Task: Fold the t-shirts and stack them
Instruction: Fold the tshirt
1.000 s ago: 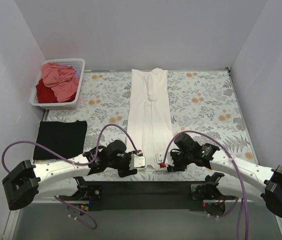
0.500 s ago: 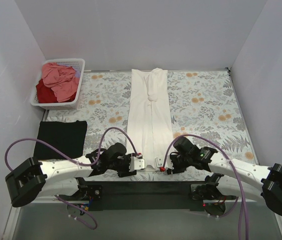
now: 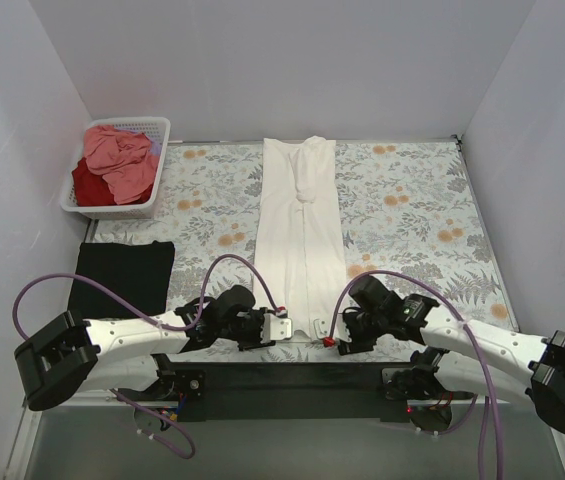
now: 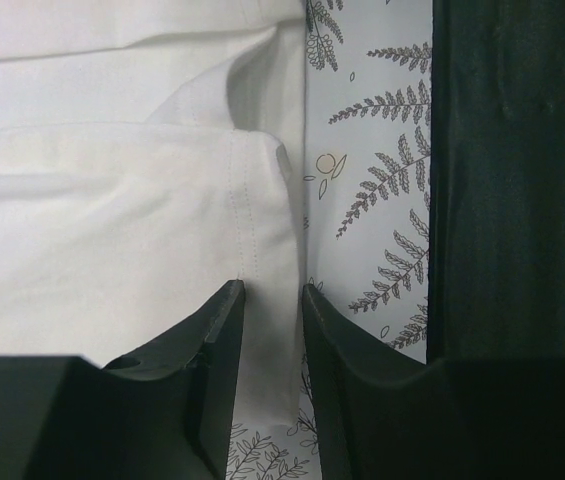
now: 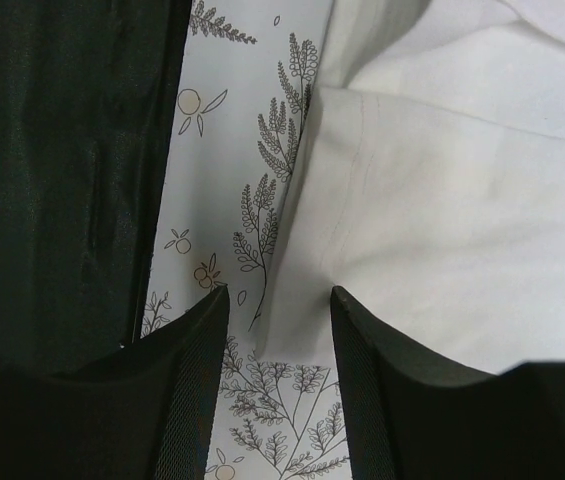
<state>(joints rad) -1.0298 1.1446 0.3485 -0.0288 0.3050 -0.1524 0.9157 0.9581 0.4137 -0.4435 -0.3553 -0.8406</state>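
Jaws of left tool and right tool apart, astride near hem of cream-white t-shirt.

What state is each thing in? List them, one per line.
cream-white t-shirt: folded into a long strip, flat on the tablecloth.
black t-shirt: folded, flat, lying alone.
salmon-pink t-shirt: crumpled, in the basket.
dark red t-shirt: crumpled, beneath the pink one.
left tool: slightly open, astride the cream shirt's near hem.
right tool: open, astride the same hem.
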